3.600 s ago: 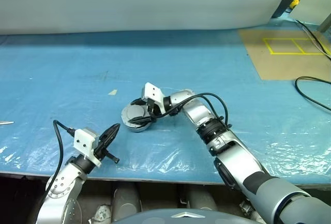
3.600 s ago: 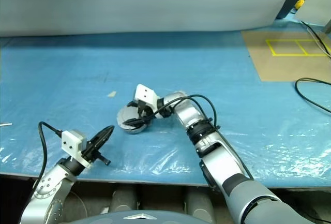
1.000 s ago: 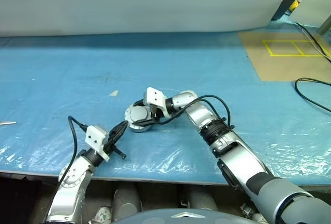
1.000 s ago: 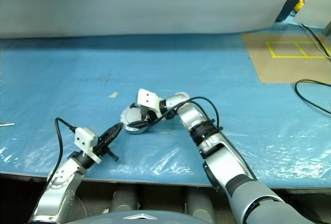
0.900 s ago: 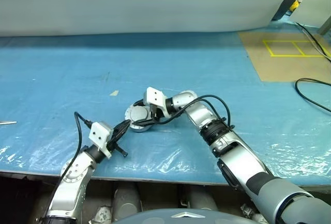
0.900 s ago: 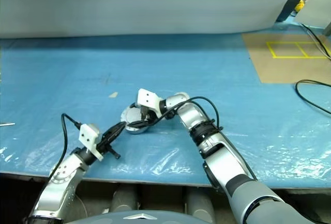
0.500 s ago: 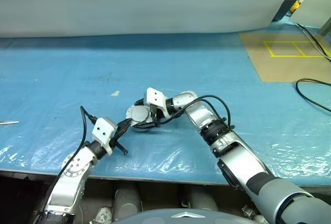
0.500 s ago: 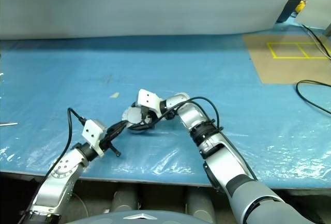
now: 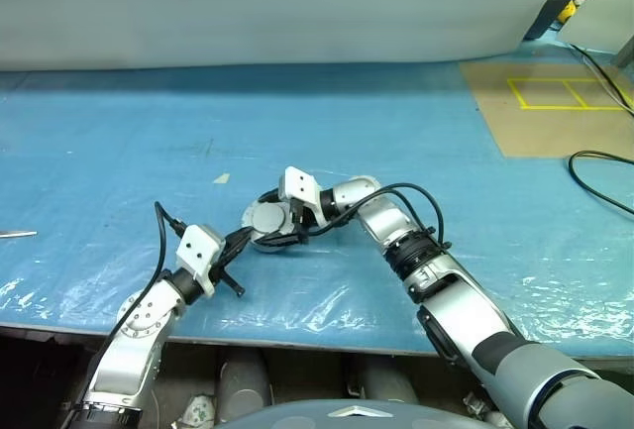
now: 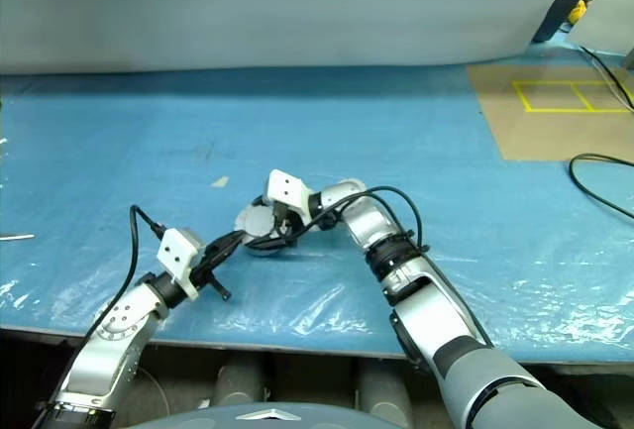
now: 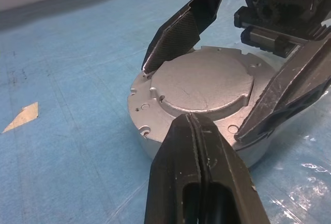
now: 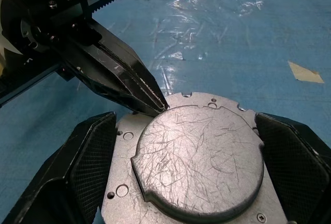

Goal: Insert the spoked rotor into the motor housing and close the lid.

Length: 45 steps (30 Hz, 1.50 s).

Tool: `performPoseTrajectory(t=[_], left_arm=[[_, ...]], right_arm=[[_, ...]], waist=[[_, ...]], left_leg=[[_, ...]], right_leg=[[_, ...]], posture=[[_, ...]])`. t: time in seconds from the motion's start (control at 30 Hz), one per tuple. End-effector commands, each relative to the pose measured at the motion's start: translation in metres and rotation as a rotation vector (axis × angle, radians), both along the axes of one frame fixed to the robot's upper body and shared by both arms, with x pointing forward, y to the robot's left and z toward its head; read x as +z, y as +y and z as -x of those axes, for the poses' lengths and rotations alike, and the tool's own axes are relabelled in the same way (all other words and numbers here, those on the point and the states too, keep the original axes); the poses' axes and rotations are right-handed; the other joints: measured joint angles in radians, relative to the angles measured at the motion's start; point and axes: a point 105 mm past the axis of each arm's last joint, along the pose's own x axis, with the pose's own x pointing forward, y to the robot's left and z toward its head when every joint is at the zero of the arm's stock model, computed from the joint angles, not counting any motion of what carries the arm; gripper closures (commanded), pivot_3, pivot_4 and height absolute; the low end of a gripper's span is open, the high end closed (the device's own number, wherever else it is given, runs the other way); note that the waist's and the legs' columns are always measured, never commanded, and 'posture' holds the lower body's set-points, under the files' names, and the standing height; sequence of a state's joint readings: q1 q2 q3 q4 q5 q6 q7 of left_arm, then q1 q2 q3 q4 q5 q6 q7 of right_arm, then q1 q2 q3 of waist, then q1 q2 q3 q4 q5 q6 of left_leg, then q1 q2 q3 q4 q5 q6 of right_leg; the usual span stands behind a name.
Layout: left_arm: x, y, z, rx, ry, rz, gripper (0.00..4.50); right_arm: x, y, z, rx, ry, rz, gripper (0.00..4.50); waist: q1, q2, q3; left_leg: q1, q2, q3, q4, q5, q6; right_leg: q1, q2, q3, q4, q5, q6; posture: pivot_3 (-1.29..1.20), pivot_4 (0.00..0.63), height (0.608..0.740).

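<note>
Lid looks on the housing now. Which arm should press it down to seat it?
Left, probably. The left gripper is shut, its tip resting at the edge of the lid, ready to push. The right gripper stands open, its fingers straddling the motor housing, better placed to steady it.

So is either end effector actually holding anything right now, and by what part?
Nothing is gripped. The right end effector is open, straddling the lid at its rim. The left end effector is shut, its tip at the lid's edge.
</note>
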<state>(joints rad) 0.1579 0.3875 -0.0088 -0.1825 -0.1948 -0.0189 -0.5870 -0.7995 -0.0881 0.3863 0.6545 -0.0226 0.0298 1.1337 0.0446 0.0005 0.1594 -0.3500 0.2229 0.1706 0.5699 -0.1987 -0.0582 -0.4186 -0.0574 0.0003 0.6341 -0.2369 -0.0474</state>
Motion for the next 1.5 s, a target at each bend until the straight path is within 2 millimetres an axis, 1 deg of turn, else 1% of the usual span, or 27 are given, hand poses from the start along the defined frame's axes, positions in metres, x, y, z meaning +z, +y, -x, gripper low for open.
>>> performPoseTrajectory(t=[0.03,0.1,0.2,0.33,0.5,0.57,0.63,0.7,0.8,0.9,0.97,1.03,1.07,1.13,1.23,1.33,1.43,1.5], left_arm=[[-0.008,-0.004,0.001,-0.019,0.039,-0.016,4.5],[-0.008,-0.004,0.001,-0.021,0.037,-0.016,4.5],[-0.008,-0.004,0.001,-0.022,0.036,-0.015,4.5],[-0.007,-0.003,0.001,-0.023,0.033,-0.016,4.5],[-0.007,-0.004,0.0,-0.024,0.031,-0.016,4.5],[-0.007,-0.004,0.0,-0.026,0.032,-0.015,4.5],[-0.007,-0.004,0.001,-0.025,0.033,-0.015,4.5],[-0.007,-0.004,0.001,-0.024,0.032,-0.015,4.5],[-0.007,-0.004,0.001,-0.022,0.032,-0.015,4.5],[-0.008,-0.003,0.0,-0.02,0.031,-0.016,4.5],[-0.007,-0.003,0.0,-0.019,0.03,-0.015,4.5],[-0.007,-0.003,0.0,-0.018,0.029,-0.015,4.5],[-0.007,-0.003,0.0,-0.017,0.028,-0.015,4.5],[-0.007,-0.003,-0.001,-0.017,0.027,-0.014,4.5],[-0.007,-0.003,-0.001,-0.016,0.024,-0.014,4.5],[-0.007,-0.002,-0.002,-0.014,0.021,-0.016,4.5],[-0.007,-0.001,-0.003,-0.008,0.018,-0.021,4.5],[-0.007,0.0,-0.003,-0.005,0.016,-0.024,4.5]], right_arm=[[-0.001,-0.003,0.001,-0.012,0.034,-0.024,0.01],[0.005,-0.003,-0.001,-0.016,0.04,-0.053,0.01],[0.009,-0.005,-0.002,-0.005,0.0,-0.069,0.01],[0.014,-0.013,-0.002,0.001,0.028,-0.089,0.01],[0.023,-0.02,-0.014,-0.103,0.113,-0.151,0.01],[0.024,-0.024,-0.017,-0.144,0.161,-0.159,0.01],[0.021,-0.029,-0.019,-0.175,0.193,-0.14,0.01],[0.019,-0.034,-0.019,-0.197,0.262,-0.136,0.01],[0.014,-0.041,-0.015,-0.237,0.422,-0.113,0.01],[0.008,-0.048,-0.006,-0.255,0.556,-0.083,0.01],[-0.002,-0.054,0.0,-0.286,0.642,-0.028,0.01],[-0.02,-0.061,0.0,-0.398,0.743,0.061,0.01],[-0.025,-0.063,0.002,-0.427,0.779,0.086,0.01],[-0.026,-0.06,0.011,-0.426,0.881,0.107,0.01],[-0.019,-0.048,0.023,-0.425,1.05,0.083,0.01],[-0.007,-0.035,0.024,-0.428,1.171,0.012,0.01],[0.002,-0.027,0.023,-0.43,1.264,-0.043,0.01],[0.004,-0.025,0.019,-0.45,1.303,-0.079,0.4]], waist=[[0.0,0.0,0.0],[0.001,0.0,0.0],[0.001,0.0,0.0],[0.0,0.0,0.0],[-0.001,0.0,0.0],[-0.001,0.0,0.0],[-0.001,0.0,0.0],[-0.001,0.0,0.0],[0.0,0.0,0.0],[0.002,0.0,0.0],[0.002,0.0,0.0],[0.002,0.0,0.0],[0.002,0.0,0.0],[0.002,0.0,0.0],[0.003,0.0,0.0],[0.003,0.0,0.0],[0.002,0.0,0.0],[0.001,0.0,0.0]], left_leg=[[0.0,0.0,0.0,0.0,0.0,0.0],[0.0,0.0,0.0,0.0,0.0,0.0],[-0.001,0.0,0.0,-0.001,0.0,0.0],[-0.002,0.0,0.0,-0.006,0.0,0.0],[-0.004,0.0,0.001,-0.008,0.0,0.0],[-0.006,0.0,0.001,-0.008,0.0,0.0],[-0.006,0.001,0.001,-0.008,0.0,0.0],[-0.006,0.001,0.001,-0.008,0.0,0.0],[-0.006,0.001,0.001,-0.008,0.0,0.0],[-0.006,0.001,0.001,-0.008,0.0,0.0],[-0.006,0.001,0.001,-0.008,0.0,0.0],[-0.005,0.001,0.001,-0.008,0.001,-0.001],[-0.005,0.001,0.001,-0.008,0.001,-0.001],[-0.001,0.001,0.002,-0.008,0.002,-0.003],[0.001,0.001,0.002,-0.008,0.002,-0.003],[0.001,0.001,0.002,-0.008,0.002,-0.004],[0.001,0.001,0.002,-0.009,0.002,-0.004],[0.001,0.001,0.002,-0.009,0.002,-0.004]], right_leg=[[0.0,0.0,0.0,0.0,0.0,0.0],[0.0,0.0,0.0,-0.001,0.0,0.0],[0.0,0.0,0.0,-0.002,0.0,0.0],[0.0,0.0,-0.001,-0.008,0.001,0.0],[0.0,0.001,-0.002,-0.013,0.001,-0.001],[-0.002,0.002,-0.003,-0.014,0.001,-0.001],[-0.002,0.002,-0.003,-0.014,0.001,-0.001],[-0.002,0.001,-0.003,-0.013,0.001,-0.001],[-0.002,0.001,-0.003,-0.013,0.001,-0.001],[-0.002,0.002,-0.003,-0.013,0.001,-0.001],[-0.002,0.002,-0.003,-0.013,0.001,-0.001],[-0.002,0.002,-0.003,-0.013,0.001,0.0],[-0.001,0.002,-0.003,-0.013,0.001,0.0],[0.002,0.002,-0.002,-0.013,0.001,0.0],[0.004,0.002,-0.002,-0.013,0.001,0.0],[0.004,0.002,-0.002,-0.013,0.001,0.0],[0.003,0.002,-0.002,-0.013,0.001,0.0],[0.003,0.002,-0.002,-0.013,0.001,0.0]], posture=[[0.0,0.15,0.74],[0.0,0.15,0.74],[0.0,0.15,0.74],[0.0,0.15,0.74],[0.0,0.15,0.74],[0.0,0.15,0.74],[0.0,0.15,0.74],[0.0,0.15,0.74],[0.0,0.15,0.74],[0.0,0.15,0.74],[0.0,0.15,0.74],[0.0,0.15,0.74],[0.0,0.15,0.74],[0.0,0.15,0.74],[0.0,0.15,0.74],[0.0,0.15,0.74],[0.0,0.15,0.74],[0.0,0.15,0.74]])
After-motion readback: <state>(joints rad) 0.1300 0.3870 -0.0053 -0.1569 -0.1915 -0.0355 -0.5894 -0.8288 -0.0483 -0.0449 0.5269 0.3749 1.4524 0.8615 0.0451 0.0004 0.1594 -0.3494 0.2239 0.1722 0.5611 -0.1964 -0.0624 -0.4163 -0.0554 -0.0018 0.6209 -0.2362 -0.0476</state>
